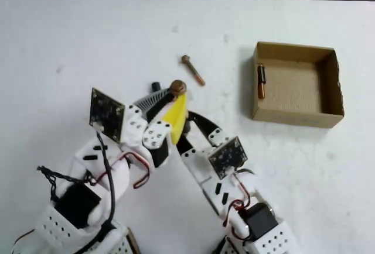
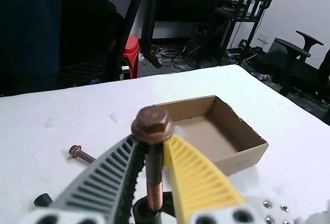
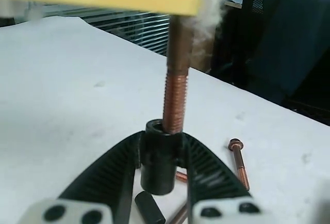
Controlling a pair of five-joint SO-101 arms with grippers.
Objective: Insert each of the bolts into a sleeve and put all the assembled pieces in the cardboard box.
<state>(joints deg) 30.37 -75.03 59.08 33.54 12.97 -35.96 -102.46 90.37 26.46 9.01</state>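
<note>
- High view: I am keeping both arms close together near the middle of the white table (image 1: 70,37). My left gripper (image 1: 174,94) is clamping a copper bolt (image 1: 177,87) just under its head. I am looking almost straight down on that head, so the bolt is standing roughly upright. My right gripper (image 1: 186,129) is sitting right underneath, partly covered by the yellow finger. The cardboard box (image 1: 293,48) is lying well apart on my right, with one assembled piece (image 1: 261,82) resting against the wall nearest the grippers. A loose bolt (image 1: 193,70) is lying between the grippers and the box, and a spare sleeve (image 1: 156,86) is lying just beside the left gripper.
- Left wrist view: my grey and yellow fingers are pinching narrowly on the shank, with the hex head riding above them. The shank is running down toward the dark sleeve (image 2: 146,211) below, and the box is waiting beyond.
- Right wrist view: my right gripper (image 3: 161,146) is gripping the black sleeve (image 3: 161,162) and holding it upright with its mouth facing up. The threaded tip of the bolt (image 3: 175,90) is meeting that mouth, toward one edge of the bore rather than dead centre. I am judging that the coming push depends on bringing the bolt's long axis in line with the sleeve's. The left arm would then press straight down while the right one is bracing.
</note>
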